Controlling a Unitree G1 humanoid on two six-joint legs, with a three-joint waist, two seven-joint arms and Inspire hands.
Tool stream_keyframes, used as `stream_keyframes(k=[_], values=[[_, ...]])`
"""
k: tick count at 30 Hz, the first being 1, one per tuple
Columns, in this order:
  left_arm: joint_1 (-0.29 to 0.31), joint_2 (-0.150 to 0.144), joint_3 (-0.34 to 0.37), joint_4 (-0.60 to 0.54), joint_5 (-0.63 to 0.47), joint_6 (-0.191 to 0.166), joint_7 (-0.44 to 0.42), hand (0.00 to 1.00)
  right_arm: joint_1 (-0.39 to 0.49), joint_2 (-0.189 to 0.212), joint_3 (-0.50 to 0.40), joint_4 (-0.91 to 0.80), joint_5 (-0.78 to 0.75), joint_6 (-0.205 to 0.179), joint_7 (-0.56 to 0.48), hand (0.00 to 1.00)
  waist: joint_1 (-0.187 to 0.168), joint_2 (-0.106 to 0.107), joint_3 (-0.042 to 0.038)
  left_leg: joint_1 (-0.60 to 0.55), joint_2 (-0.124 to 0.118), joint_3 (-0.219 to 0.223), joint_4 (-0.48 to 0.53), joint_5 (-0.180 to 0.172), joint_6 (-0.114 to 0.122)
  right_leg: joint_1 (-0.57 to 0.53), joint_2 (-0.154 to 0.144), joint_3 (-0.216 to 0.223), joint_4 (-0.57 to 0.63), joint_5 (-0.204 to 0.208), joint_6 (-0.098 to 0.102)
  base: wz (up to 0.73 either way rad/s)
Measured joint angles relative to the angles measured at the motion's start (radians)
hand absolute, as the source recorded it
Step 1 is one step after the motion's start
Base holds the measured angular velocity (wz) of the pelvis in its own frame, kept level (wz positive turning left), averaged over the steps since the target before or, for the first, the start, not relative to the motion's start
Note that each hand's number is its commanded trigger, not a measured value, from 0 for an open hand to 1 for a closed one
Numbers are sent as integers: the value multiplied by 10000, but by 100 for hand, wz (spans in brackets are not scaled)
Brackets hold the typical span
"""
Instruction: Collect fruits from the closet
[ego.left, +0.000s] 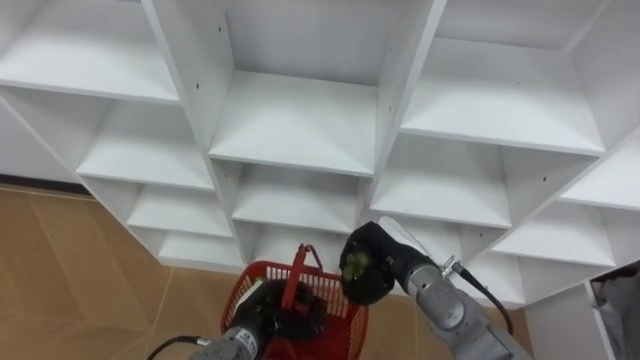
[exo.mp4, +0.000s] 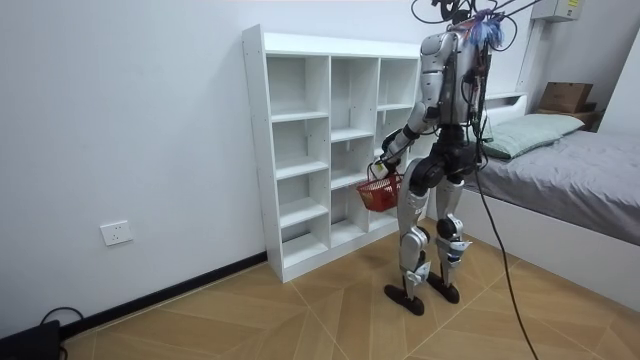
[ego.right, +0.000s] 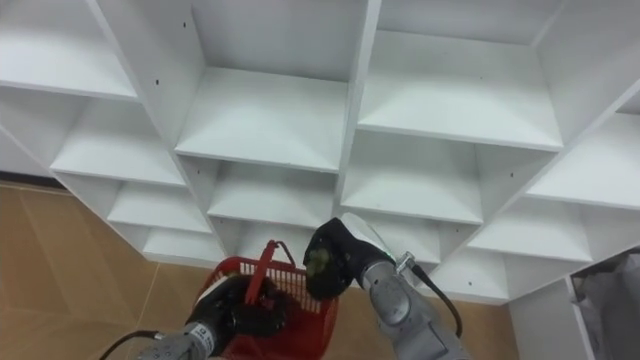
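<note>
Left eye view: the right hand (ego.left: 375, 258) has its fingers curled round a small green fruit (ego.left: 355, 267), possibly a bunch of grapes, though it is too dark to be sure. The fruit hangs just above the right edge of the red basket (ego.left: 335, 312), so the basket's opening lies down and to the left of it. The left hand (ego.left: 258, 308) is clamped on the basket's upright handle, near the robot. Releasing the fruit probably calls for a short shift left over the opening. Behind stands the white shelf unit (ego.left: 295, 125). No writing is legible.
</note>
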Motion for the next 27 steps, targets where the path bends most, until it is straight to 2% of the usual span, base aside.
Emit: stream_keyframes(k=[17,20,27], values=[[-3,-9,-262,0,-11,7,-16,100,-134,65,224,48,-344,126,-1,100,-15,-65,1,-96,-6,-4,121,-2,5,20,-47,-111,4,-1,2,1],[-2,-4,-344,0,-10,117,-16,100,-223,138,340,47,-390,322,27,100,5,-64,2,-112,-2,-17,132,-11,20,36,-51,-175,4,-2,4,6],[-4,-6,-341,30,-9,383,-135,100,-285,216,420,46,-389,519,78,100,30,-47,2,-186,4,-55,227,-45,61,21,-38,-238,18,-1,6,2]])
